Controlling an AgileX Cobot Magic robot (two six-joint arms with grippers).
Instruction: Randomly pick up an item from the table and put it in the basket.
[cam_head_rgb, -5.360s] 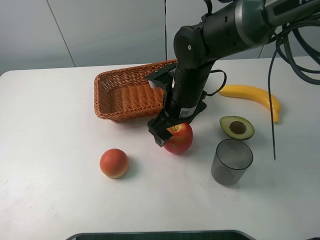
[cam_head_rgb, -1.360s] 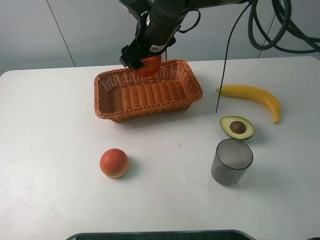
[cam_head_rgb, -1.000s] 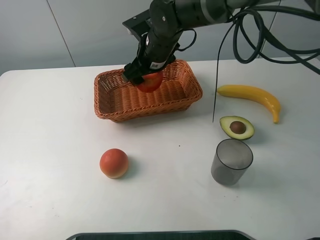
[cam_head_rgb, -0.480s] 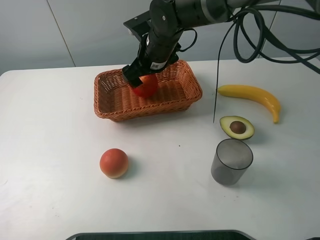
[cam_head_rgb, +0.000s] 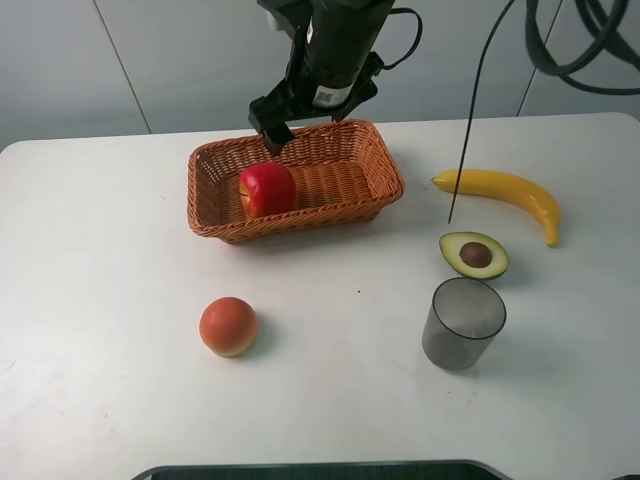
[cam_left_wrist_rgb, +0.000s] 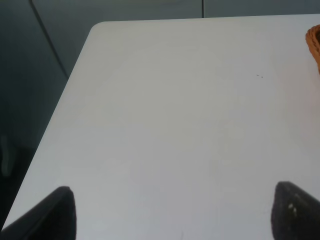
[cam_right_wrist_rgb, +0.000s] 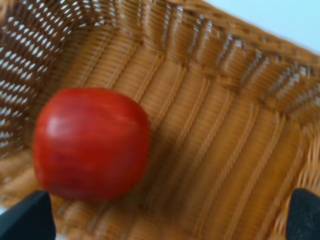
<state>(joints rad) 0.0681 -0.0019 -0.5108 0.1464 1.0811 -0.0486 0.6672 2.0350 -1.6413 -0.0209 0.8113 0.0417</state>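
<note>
The red apple (cam_head_rgb: 266, 188) lies free in the left part of the orange-brown wicker basket (cam_head_rgb: 300, 223), which stands on the white table (cam_head_rgb: 120, 250). My right gripper (cam_head_rgb: 283, 126) hangs open and empty just above the basket's back rim, apart from the apple. In the right wrist view the apple (cam_right_wrist_rgb: 90, 142) rests on the basket's woven floor (cam_right_wrist_rgb: 225, 130), and the gripper (cam_right_wrist_rgb: 165, 222) shows its dark fingertips (cam_right_wrist_rgb: 25, 217) spread wide apart. My left gripper (cam_left_wrist_rgb: 172, 220) is open and empty over bare table (cam_left_wrist_rgb: 175, 100), with a sliver of basket rim (cam_left_wrist_rgb: 315, 42) at the edge.
An orange-red round fruit (cam_head_rgb: 228, 326) lies in front of the basket. A dark grey cup (cam_head_rgb: 463, 323), a halved avocado (cam_head_rgb: 474, 255) and a banana (cam_head_rgb: 505, 190) stand to the right. A black cable (cam_head_rgb: 465, 130) hangs near the banana.
My right gripper carried the apple from the table over the basket, lowered it, opened and rose. The apple now lies loose in the basket's left part.
</note>
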